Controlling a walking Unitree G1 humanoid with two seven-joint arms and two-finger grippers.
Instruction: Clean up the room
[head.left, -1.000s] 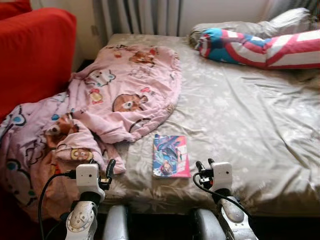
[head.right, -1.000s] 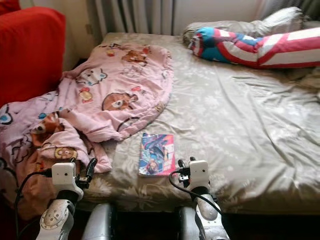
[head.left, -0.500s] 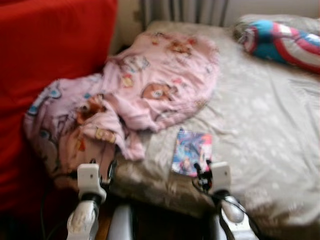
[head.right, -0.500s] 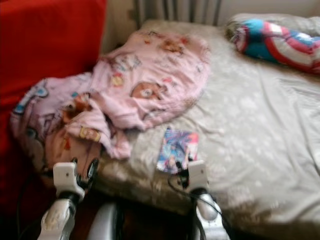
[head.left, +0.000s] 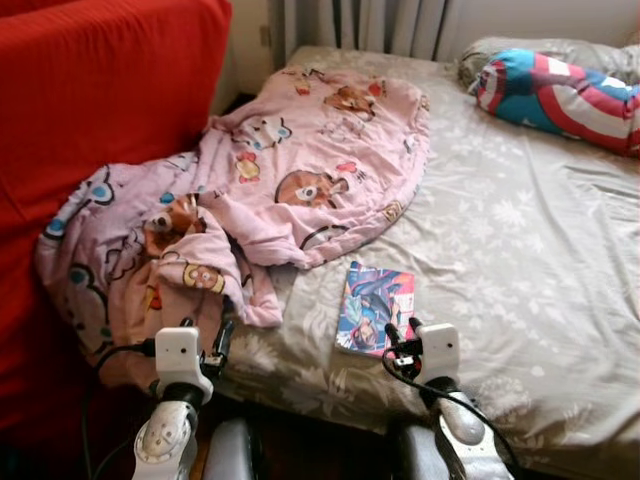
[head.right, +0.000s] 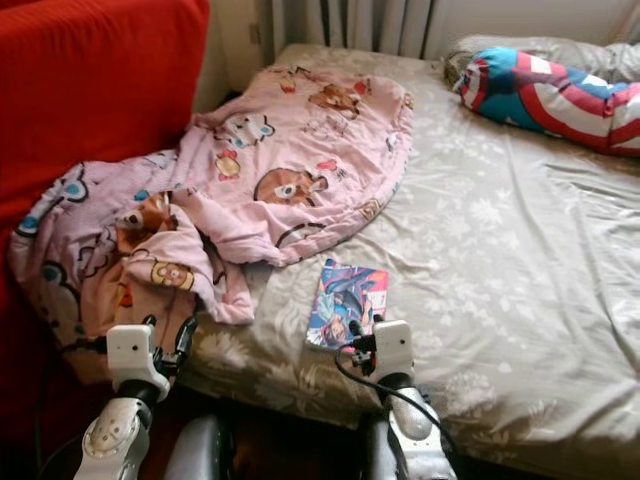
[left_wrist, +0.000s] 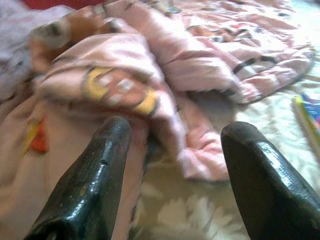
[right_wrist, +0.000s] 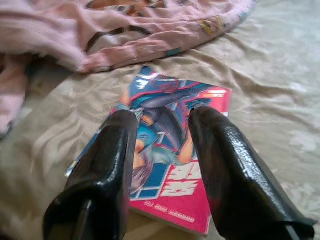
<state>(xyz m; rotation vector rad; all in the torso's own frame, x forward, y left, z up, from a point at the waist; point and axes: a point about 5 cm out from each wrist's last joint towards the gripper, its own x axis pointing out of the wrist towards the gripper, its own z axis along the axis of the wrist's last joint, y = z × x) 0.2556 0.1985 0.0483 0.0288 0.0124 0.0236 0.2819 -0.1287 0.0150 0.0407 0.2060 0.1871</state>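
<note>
Bed: wide bed with a beige floral-patterned sheet (head.left: 500, 230), near edge running just ahead of both arms; the broad middle and right of the sheet lie bare and rumpled.
Sofa: red upholstered sofa (head.left: 90, 110) standing close along the bed's left side.
Blanket: pink cartoon-print blanket (head.left: 300, 160) spread over the bed's left part, its crumpled lower end spilling over the left near corner and hanging against the sofa.
Pillow: long red, white and blue striped pillow (head.left: 560, 90) at the far right of the bed, well apart from the rest.
Book: thin comic book with a blue and pink cover (head.left: 375, 308) lying flat on the sheet near the front edge, just beside the blanket's hem, not touching it.
Right claw (right_wrist: 162, 145): fingers parted, empty, poised low over the book's near end.
Left claw (left_wrist: 172, 150): fingers spread wide, empty, near the bed's left corner, facing the bunched blanket fold.
</note>
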